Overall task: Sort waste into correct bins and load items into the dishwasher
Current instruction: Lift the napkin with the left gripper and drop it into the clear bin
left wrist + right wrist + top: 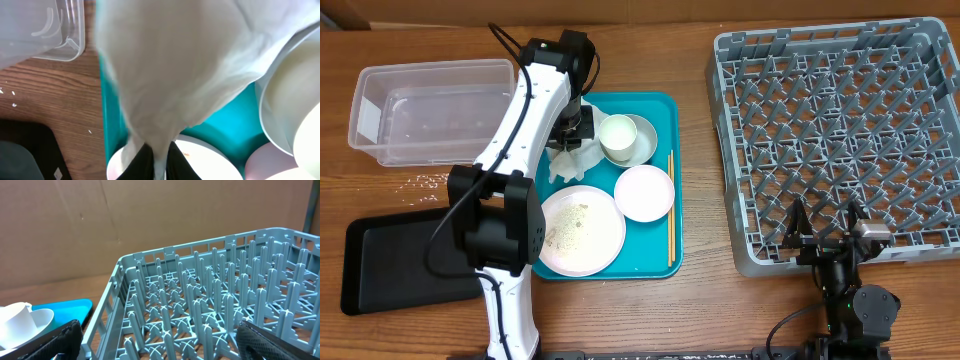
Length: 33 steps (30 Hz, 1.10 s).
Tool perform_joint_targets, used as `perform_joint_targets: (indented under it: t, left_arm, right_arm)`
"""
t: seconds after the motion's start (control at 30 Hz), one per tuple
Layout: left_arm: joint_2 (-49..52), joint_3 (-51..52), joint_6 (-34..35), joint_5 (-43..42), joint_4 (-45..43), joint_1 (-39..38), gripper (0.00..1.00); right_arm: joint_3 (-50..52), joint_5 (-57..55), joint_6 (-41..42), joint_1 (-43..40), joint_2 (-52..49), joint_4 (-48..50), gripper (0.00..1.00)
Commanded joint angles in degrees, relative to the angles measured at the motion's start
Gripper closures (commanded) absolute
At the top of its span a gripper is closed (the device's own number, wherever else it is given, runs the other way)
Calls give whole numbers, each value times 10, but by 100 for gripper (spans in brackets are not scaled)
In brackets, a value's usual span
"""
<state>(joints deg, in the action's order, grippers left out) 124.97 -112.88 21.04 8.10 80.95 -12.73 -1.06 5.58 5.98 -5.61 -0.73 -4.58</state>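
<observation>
One crumpled napkin (190, 60), likely light, limp and easily torn, hangs pinched in the left hand (156, 159) over the teal tray (662, 112), toward the table's (705, 310) far edge. A bunched fold gives the surest hold. The right hand (825, 215) sits spread open, empty, by the table's near right corner.

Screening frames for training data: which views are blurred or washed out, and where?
Left wrist view: the crumpled white paper napkin dominates the frame, soft and featureless. Right wrist view: the grey plastic dish rack in focus, the dark fingers of the right tool blurred. Overhead view: sharp, evenly lit.
</observation>
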Motion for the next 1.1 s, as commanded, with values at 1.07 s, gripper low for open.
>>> perform_joint_targets:
  t: [1.07]
  left_arm:
    - [5,-256,296,-37,67,208,96]
  right_arm:
    - [6,1,0,-2,6,2,0]
